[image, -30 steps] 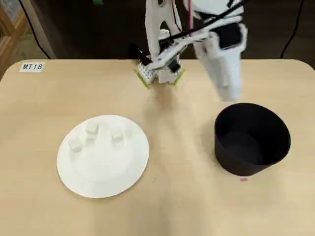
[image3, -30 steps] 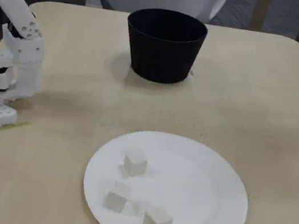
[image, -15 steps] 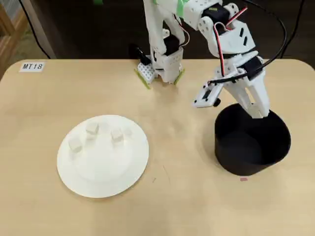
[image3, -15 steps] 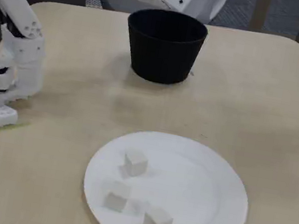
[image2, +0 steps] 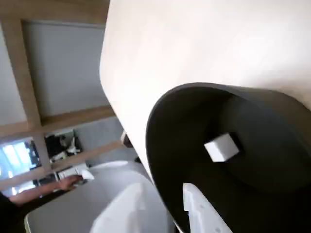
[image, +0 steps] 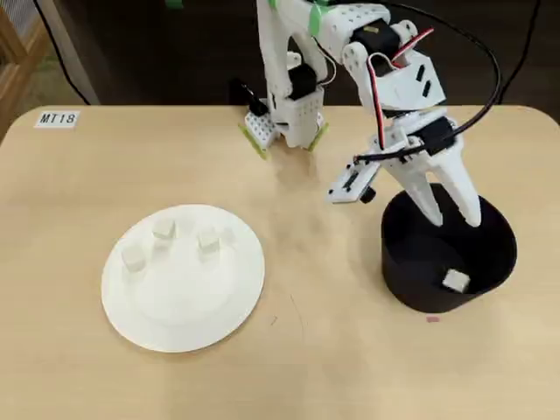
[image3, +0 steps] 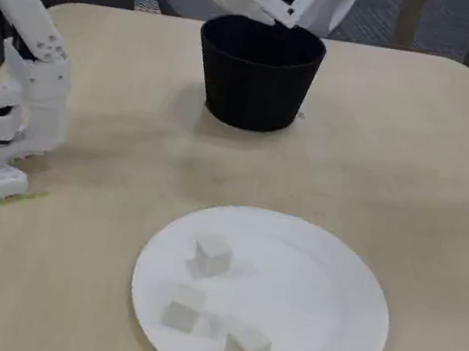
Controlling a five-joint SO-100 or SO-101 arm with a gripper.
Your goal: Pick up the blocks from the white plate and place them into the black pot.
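Inside the black pot (image: 420,262) one small white block (image: 455,281) lay on the dark bottom, near the wall that was toward the lower right in the overhead view; the wrist view showed the same block (image2: 221,147) alone on the floor of the pot (image2: 272,111). Three more blocks were on the white plate (image: 219,306): in the overhead view one (image: 163,229) sat near the top, one (image: 133,258) toward the left edge, and one (image: 207,241) more to the right. They were apart from each other and did not touch. In the fixed view the same three blocks (image3: 212,253) (image3: 185,307) (image3: 246,348) stood in the left and lower part of the plate (image3: 333,284).

The gripper (image: 453,215) was above the opening of the pot, with its two white fingers (image: 423,199) spread apart and pointing down toward the inside, and nothing was between them. In the fixed view the gripper's body showed just over the far rim of the pot (image3: 256,79).

The pot stood on the light wooden table (image: 332,367), well apart from the plate, on the right in the overhead view. The base of the arm (image: 284,122) was at the far edge of the table, and a small label (image: 58,118) lay in the upper left corner.
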